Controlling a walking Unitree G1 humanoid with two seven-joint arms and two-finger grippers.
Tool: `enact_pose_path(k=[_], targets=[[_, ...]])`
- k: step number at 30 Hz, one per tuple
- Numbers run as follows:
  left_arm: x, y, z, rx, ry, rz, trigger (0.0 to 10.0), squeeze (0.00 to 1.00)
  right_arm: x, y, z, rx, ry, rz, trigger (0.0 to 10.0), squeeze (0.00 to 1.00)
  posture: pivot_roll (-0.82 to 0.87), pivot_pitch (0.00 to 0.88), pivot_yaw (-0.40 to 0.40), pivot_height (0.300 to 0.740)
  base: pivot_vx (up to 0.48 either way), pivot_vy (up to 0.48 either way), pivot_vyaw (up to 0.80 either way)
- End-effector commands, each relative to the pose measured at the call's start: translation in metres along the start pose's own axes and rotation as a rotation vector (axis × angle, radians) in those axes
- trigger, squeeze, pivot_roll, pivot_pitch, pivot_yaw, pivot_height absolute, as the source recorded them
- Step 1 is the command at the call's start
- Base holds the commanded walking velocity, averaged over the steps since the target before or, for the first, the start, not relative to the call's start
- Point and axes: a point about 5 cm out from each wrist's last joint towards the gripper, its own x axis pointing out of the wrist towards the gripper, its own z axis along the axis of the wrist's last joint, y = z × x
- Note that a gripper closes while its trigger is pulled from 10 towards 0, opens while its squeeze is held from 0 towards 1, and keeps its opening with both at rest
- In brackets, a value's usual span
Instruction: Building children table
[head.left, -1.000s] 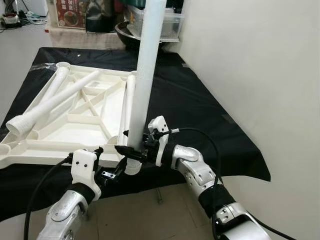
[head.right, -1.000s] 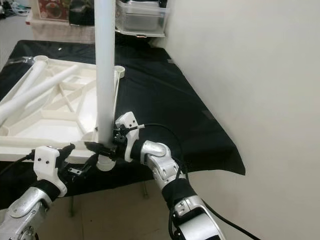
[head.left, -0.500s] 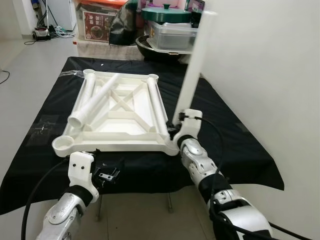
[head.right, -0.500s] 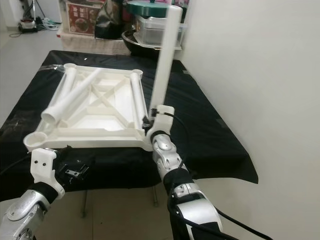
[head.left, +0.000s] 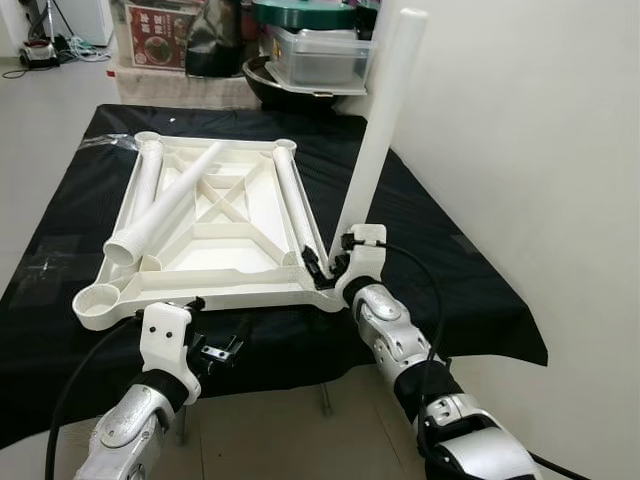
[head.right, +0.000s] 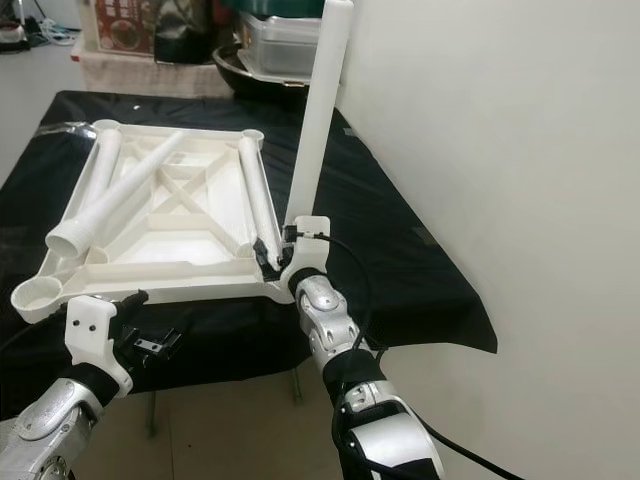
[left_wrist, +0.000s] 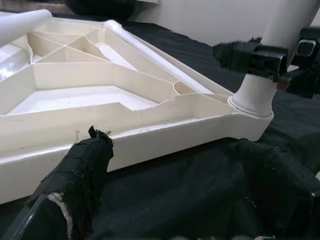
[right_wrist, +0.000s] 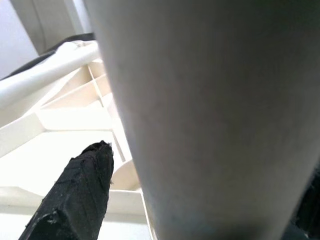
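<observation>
The white tabletop (head.left: 215, 215) lies upside down on a table covered with a black cloth (head.left: 430, 250), its ribs facing up. One leg (head.left: 378, 135) stands in the near right corner socket (left_wrist: 252, 107), leaning a little instead of fully upright. The right gripper (head.left: 325, 268) is open around this leg near its base, with one black finger on each side of it. The left gripper (head.left: 222, 352) hangs in front of the near edge of the tabletop, its fingers spread and holding nothing. Three other legs (head.left: 165, 203) lie loose inside the tabletop: one along the left side, one diagonal, one along the right side. The near left socket (head.left: 97, 298) is not filled. The step seems to be seating the first leg. The main risk is that the leg is not fully pushed in. If the gripper moves away while the leg leans, it could fall over, toward the wall or off the table edge. If the gripper pushes sideways and not straight down, the light tabletop may slide on the cloth, because nothing holds it. The socket could also jam with the leg crooked.
</observation>
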Motion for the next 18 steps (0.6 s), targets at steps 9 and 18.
enact_pose_path(k=[9, 18], targets=[[-0.008, 0.000, 0.001, 0.037, 0.010, 0.030, 10.0, 0.00, -0.033, -0.022, 0.002, -0.053, -0.055, -0.009, 10.0, 1.00, 0.14, 0.000, -0.132, 0.740, 0.000, 0.000, 0.00], [-0.015, 0.005, 0.004, 0.110, 0.014, 0.117, 10.0, 0.00, -0.062, -0.028, 0.008, -0.008, -0.052, 0.135, 10.0, 0.99, 0.12, 0.000, -0.110, 0.740, 0.000, 0.000, 0.00]])
